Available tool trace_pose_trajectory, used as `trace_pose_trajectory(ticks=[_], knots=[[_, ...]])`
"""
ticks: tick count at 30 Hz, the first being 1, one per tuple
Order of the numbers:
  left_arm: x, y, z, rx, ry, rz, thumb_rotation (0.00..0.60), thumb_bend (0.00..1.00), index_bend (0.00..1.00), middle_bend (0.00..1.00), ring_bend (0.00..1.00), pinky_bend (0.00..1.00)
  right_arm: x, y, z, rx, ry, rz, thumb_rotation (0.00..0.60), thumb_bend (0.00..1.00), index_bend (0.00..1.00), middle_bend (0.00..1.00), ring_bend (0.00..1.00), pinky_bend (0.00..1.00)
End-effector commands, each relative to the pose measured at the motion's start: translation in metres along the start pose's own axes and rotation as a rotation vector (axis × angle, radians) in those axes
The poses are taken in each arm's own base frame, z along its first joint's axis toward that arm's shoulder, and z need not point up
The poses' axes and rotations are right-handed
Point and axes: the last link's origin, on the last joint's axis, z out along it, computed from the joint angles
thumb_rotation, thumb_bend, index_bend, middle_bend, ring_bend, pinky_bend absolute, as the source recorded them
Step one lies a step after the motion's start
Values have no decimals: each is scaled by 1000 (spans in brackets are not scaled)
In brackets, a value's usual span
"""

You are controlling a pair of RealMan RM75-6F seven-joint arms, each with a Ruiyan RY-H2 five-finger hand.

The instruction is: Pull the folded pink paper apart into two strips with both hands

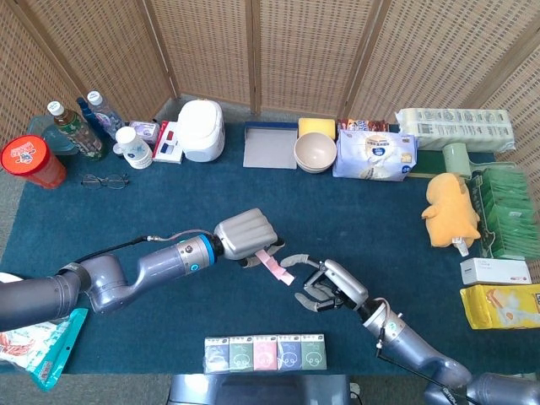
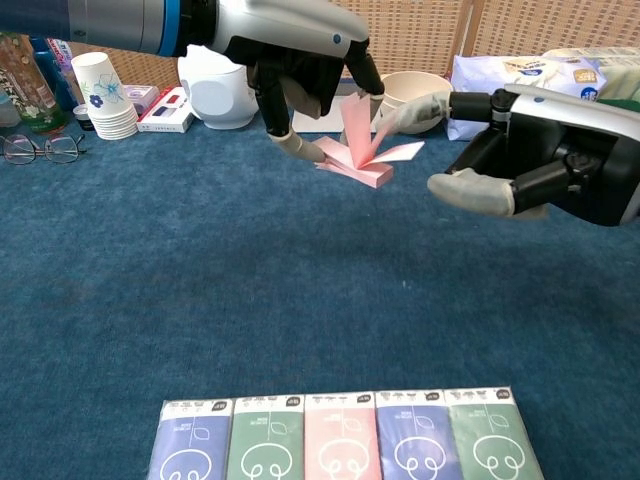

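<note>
Your left hand (image 2: 300, 60) pinches one end of the folded pink paper strip (image 2: 362, 150) and holds it up above the dark blue cloth-covered table (image 2: 250, 300), around the middle of it. The loose leaves fan out toward your right hand (image 2: 540, 160).

That right hand holds nothing. Its fingers are spread, one fingertip (image 2: 395, 117) reaching just beside the free flap; from the chest view I can't tell if it touches the paper or only overlaps it.

Risks, as I judge them:
- You close on only one thin leaf, so the pull tears it instead of separating two strips.
- You close on the whole fan, both layers caught, and nothing parts.
- The left pinch looks shallow, so a sharp tug could slip the paper out and drop it on the cloth.
- The flap is floppy, so a fingertip nudge may push it away before you can pinch it.

Pack row of five tissue packets (image 2: 340, 440) sits near the front edge, well apart from the action.
</note>
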Motion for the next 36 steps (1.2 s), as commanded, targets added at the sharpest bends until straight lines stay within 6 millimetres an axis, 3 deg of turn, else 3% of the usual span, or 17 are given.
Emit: trace_pose_trajectory(ticks=[1, 23, 36], knots=[[0, 1, 0, -2, -1, 3, 600, 465, 704, 1000, 1000, 954, -1, -2, 2, 4, -3, -1, 600, 424, 261, 1000, 1000, 1000], [-1, 3, 0, -13, -2, 2, 600, 465, 703, 1000, 1000, 954, 2, -1, 9, -11, 11, 1, 600, 424, 202, 1000, 1000, 1000], [-1, 3, 4, -9, -3, -2, 600, 465, 703, 1000, 1000, 954, -5, -3, 12, -12, -24, -6, 600, 425, 221, 1000, 1000, 1000]])
